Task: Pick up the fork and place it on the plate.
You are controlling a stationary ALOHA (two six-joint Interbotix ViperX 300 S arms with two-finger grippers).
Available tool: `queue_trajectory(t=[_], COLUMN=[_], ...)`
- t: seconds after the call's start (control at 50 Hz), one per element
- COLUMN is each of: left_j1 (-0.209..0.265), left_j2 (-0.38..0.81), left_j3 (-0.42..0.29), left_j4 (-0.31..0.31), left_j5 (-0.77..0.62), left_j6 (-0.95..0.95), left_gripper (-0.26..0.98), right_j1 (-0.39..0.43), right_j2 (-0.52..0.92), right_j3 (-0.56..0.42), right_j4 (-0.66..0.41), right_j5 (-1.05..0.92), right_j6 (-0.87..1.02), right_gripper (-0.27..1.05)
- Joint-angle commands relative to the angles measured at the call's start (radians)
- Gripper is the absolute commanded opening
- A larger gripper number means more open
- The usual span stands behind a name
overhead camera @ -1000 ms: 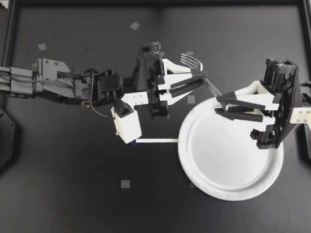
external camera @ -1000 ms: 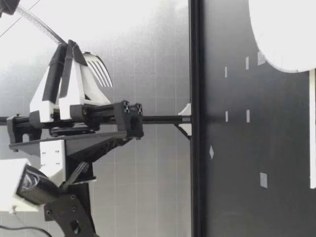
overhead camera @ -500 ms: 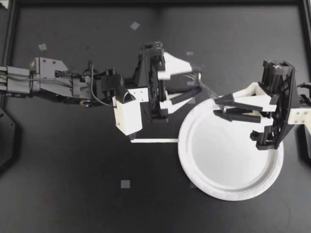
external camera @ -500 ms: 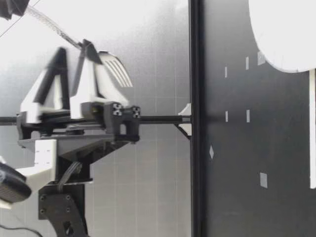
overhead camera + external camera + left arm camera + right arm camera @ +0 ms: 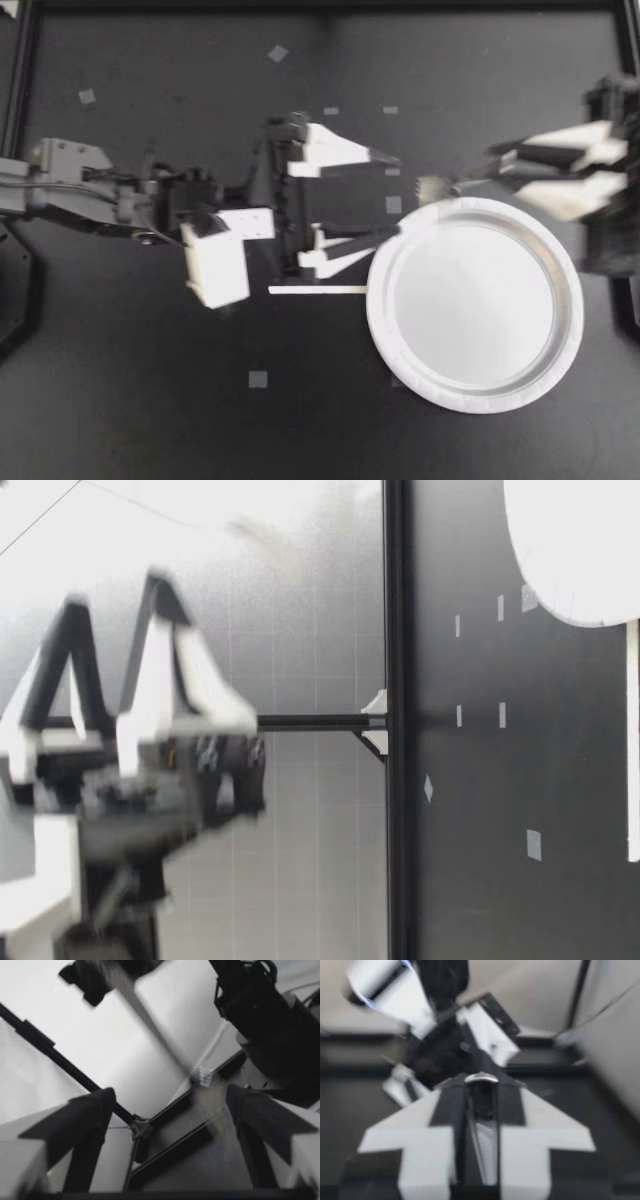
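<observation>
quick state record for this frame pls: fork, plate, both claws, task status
fork: held by its handle, tines just outside the plate rim in the top view
plate: nothing on it
left claw: open wide, nothing between the fingers
right claw: shut on the fork, blurred
task status: fork not yet on plate

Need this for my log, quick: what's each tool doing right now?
Left tool: open, holding nothing.
Right tool: closed on the fork.
</observation>
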Motion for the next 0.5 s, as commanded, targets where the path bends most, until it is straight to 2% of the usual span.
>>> queue_trajectory(t=[0.0, 0.1, 0.22, 0.36, 0.48], left_j1=[0.002, 0.002, 0.000, 0.000, 0.000], left_j2=[-0.054, -0.057, -0.057, -0.057, -0.058], left_j3=[0.037, 0.046, 0.049, 0.052, 0.051], left_j4=[-0.005, -0.006, -0.006, -0.011, -0.014], left_j5=[-0.043, -0.044, -0.044, -0.041, -0.041], left_j6=[-0.034, -0.038, -0.040, -0.040, -0.041], left_gripper=[0.86, 0.86, 0.86, 0.86, 0.86], right_j1=[-0.034, -0.109, -0.184, -0.196, -0.206], right_j2=[-0.058, -0.043, 0.005, -0.009, -0.037], right_j3=[-0.043, -0.018, 0.012, 0.003, -0.003], right_j4=[0.132, 0.178, 0.175, 0.166, 0.144], right_j5=[0.120, 0.250, 0.431, 0.653, 0.764], right_j6=[0.078, 0.152, 0.265, 0.367, 0.563], right_gripper=[-0.17, -0.17, -0.17, -0.17, -0.17])
